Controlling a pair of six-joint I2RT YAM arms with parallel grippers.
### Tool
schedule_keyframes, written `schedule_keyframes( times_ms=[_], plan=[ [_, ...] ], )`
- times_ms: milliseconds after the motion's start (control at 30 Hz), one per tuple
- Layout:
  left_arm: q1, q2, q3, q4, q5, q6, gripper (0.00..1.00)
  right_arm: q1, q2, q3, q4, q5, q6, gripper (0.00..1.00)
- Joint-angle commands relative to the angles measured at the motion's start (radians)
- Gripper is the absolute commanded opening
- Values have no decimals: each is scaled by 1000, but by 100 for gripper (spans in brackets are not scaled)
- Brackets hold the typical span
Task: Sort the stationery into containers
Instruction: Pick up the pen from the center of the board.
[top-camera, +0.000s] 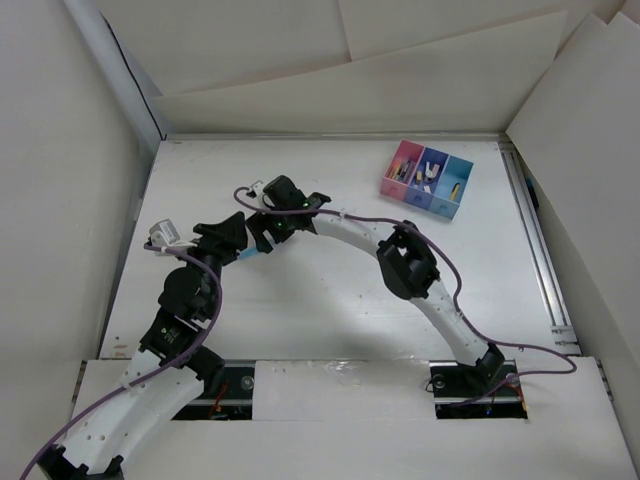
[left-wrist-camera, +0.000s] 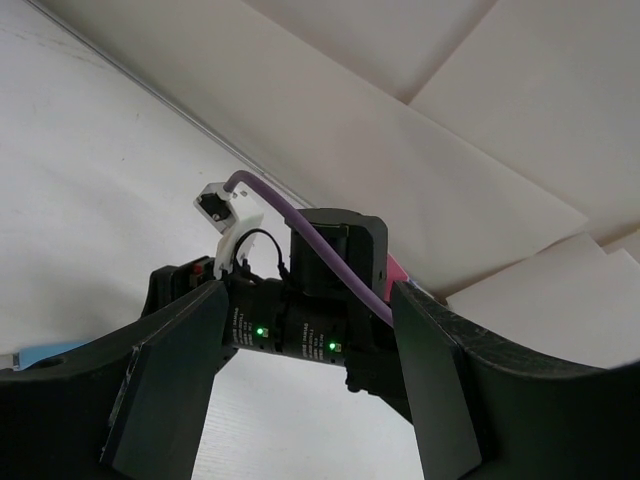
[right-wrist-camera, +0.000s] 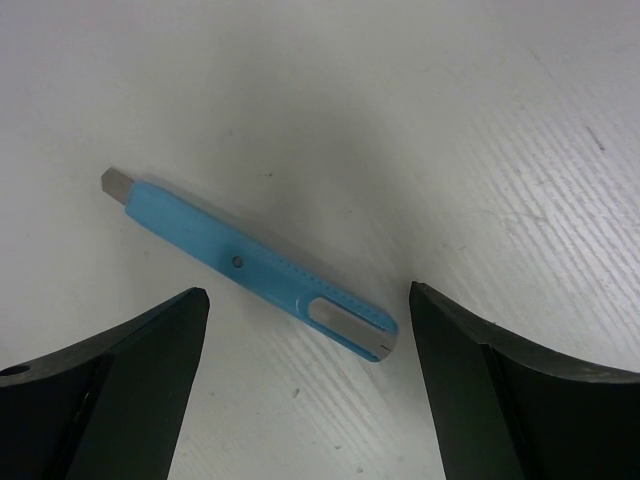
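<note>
Light-blue plastic sheathes the snap-off cutter (right-wrist-camera: 245, 265), which lies flat on the white surface (right-wrist-camera: 480, 120), well apart from the tray. The right wrist view shows its whole length, with the metal blade end up-left and the slotted end down-right. It lies between the fingers of the right end effector (right-wrist-camera: 308, 292), which stand wide apart and touch nothing.

From above, almost all of the cutter is hidden under the two black wrists; only a blue sliver shows between them. The left wrist view catches just one pale blue corner at the left edge, cut off by a finger of the left end effector (left-wrist-camera: 308, 295). Those fingers are apart too, with nothing held. Beyond them, the right arm's wrist (left-wrist-camera: 335, 270) and its purple cable (left-wrist-camera: 300, 225) fill the gap.

The three-compartment tray (top-camera: 443, 208) sits at the far right of the surface. Small items lie in its pink, dark blue and cyan cells, too small to identify.
</note>
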Motion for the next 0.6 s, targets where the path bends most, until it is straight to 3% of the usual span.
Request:
schedule_keyframes(
  times_ms=[0,133,400,567],
  plan=[
    [4,-11,-5,25,-10,6,63,14,28,24,-64,-62,-5,87],
    [4,-20,-5,16,-10,6,63,24,16,-22,-45,-76,-5,79],
    [4,-50,-5,5,-19,6,63,24,-117,-322,149,-76,87,72],
    [4,-50,-5,5,-28,6,63,24,-128,-362,203,-29,127,62]
  ],
)
